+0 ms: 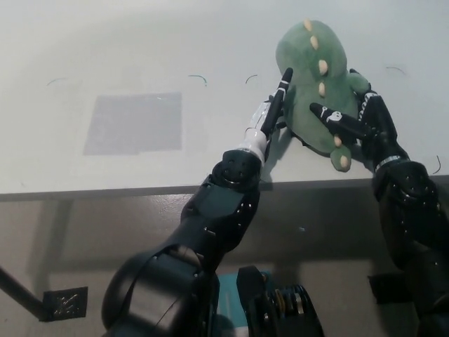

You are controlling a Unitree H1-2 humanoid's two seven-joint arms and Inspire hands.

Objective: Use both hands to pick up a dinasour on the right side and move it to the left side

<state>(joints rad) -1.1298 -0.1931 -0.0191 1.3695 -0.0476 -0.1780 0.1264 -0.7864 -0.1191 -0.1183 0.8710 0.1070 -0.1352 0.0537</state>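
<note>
While both hands flank the dinosaur (pixel 316 84), grip seems loose.

A pale table (pixel 140 168) bears a grey square patch (pixel 133 123); brownish floor (pixel 84 239) below.

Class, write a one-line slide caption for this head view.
Both hands, left hand and right hand, flank the green plush dinosaur on the white table.

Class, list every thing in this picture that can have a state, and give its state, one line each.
Dinosaur: lying on the table, on the right side, between both hands, not lifted.
Left hand: fingers stretched out flat against the dinosaur's left edge, holding nothing.
Right hand: fingers spread against the dinosaur's right side, not closed round it.
Table: white, with a grey square patch on its left part, nothing on the patch.
</note>
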